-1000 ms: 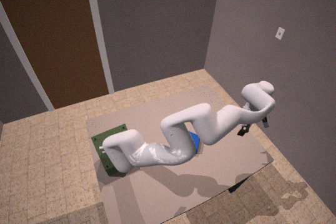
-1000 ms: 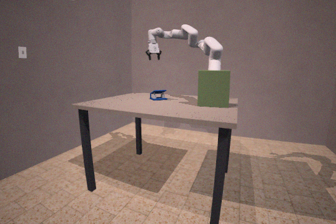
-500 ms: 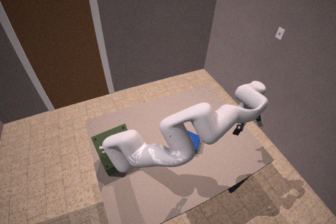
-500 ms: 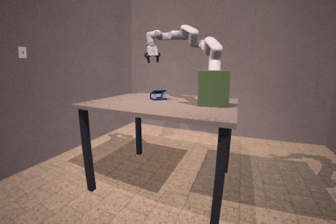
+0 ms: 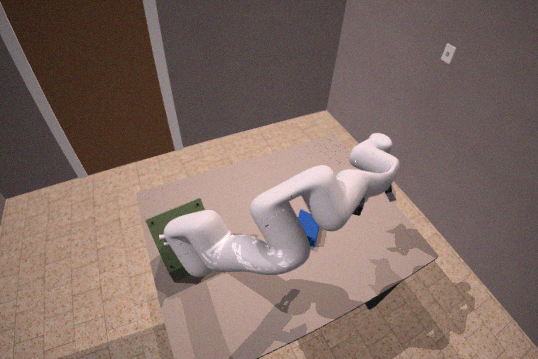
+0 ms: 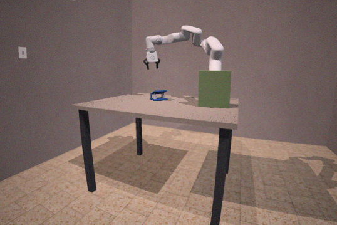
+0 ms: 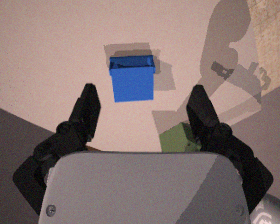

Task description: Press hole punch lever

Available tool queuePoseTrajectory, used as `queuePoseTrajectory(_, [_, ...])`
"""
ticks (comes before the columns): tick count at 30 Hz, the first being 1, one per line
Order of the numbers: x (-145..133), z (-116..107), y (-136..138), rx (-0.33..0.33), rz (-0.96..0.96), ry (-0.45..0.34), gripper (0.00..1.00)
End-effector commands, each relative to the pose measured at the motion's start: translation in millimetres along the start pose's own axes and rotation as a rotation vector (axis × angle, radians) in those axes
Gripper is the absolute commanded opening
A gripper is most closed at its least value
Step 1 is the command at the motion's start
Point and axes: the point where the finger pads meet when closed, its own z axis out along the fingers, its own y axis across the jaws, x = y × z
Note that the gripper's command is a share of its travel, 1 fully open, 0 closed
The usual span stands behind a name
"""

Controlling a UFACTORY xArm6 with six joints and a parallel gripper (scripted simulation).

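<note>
One blue hole punch (image 6: 158, 94) on table (image 6: 131, 106), open gripper (image 6: 151, 65) well above

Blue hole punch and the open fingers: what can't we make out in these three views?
- Top view: the white arm covers at most an edge of the blue hole punch; most of it shows, but the fingers are nearly all hidden under the wrist.
- Exterior view: the punch is too small to show its hinge or how high the lever stands.
- Wrist view: the punch is seen from above and blurred; lever height unreadable. The open gripper holds nothing.
</note>
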Motion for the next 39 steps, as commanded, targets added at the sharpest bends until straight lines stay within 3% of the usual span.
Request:
queuePoseTrajectory(1, [-29,23,-12,0.027,0.007,0.038,1.00])
queuePoseTrajectory(6, [-37,28,-14,0.030,0.007,0.040,1.00])
queuePoseTrajectory(8, [-67,48,-18,0.045,0.005,0.044,1.00])
queuePoseTrajectory(21, [-148,92,-18,0.085,-0.004,0.025,1.00])
queuePoseTrajectory(23, [-148,92,-18,0.085,-0.004,0.025,1.00])
queuePoseTrajectory(26, [-175,105,-14,0.098,-0.007,0.012,1.00])
queuePoseTrajectory(34, [-183,108,-13,0.101,-0.008,0.007,1.00])
queuePoseTrajectory(35, [-183,108,-13,0.101,-0.008,0.007,0.00])
queuePoseTrajectory(39, [-183,108,-13,0.101,-0.008,0.007,0.00])
